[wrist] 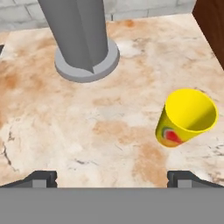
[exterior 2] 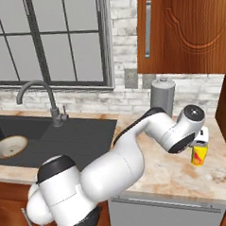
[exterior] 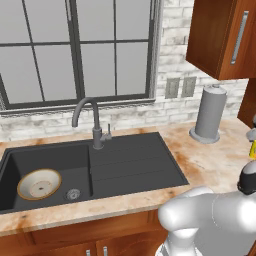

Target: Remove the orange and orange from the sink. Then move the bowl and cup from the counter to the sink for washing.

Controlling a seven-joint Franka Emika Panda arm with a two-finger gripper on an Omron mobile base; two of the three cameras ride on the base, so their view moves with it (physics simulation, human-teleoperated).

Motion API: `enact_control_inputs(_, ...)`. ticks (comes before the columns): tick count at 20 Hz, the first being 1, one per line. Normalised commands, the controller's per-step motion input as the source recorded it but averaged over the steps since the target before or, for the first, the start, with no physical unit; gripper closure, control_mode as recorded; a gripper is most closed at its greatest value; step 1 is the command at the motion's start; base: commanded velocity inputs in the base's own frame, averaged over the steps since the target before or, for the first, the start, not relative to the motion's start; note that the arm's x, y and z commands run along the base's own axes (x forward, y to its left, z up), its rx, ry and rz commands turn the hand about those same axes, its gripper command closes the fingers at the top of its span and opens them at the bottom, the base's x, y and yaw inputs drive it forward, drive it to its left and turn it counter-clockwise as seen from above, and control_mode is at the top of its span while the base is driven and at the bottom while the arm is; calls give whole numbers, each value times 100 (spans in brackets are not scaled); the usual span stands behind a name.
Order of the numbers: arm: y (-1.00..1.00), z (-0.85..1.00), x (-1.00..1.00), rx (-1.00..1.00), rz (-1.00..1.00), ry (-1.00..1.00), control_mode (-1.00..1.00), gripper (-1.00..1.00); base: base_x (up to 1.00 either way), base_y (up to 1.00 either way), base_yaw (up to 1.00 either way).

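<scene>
1. Gripper (wrist: 112, 177), jaws wide and empty, hovers above the counter (wrist: 65, 127), likely lining up for a grab.
2. Yellow cup (wrist: 188, 117) stands upright just right of the paper-towel holder (wrist: 83, 39).
3. Bowl (exterior: 39, 183) sits in the sink (exterior: 130, 165), w/ no oranges visible.

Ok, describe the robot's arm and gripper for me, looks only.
The arm is glossy white, built of rounded, bulbous segments with dark, nearly black bands and caps at the joints, one cap being a dark disc with a grey centre. No loose cables or markings show. The gripper ends in two small dark fingertips, blocky in shape, standing wide apart.
</scene>
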Motion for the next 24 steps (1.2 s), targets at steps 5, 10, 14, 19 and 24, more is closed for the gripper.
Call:
enact_control_inputs(5, -11, -8, 5, -1, 0, 7, -100, -100, 0, 0, 0)
enact_control_inputs(10, -11, -5, 9, 0, 0, 10, -100, -100, 0, 0, 0)
enact_control_inputs(14, -13, -3, 9, 0, 0, 7, -100, -100, 0, 0, 0)
enact_control_inputs(19, -16, -7, 6, 0, 0, 3, -100, -100, 0, 0, 0)
enact_control_inputs(24, -12, -9, 6, 0, 0, 1, -100, -100, 0, 0, 0)
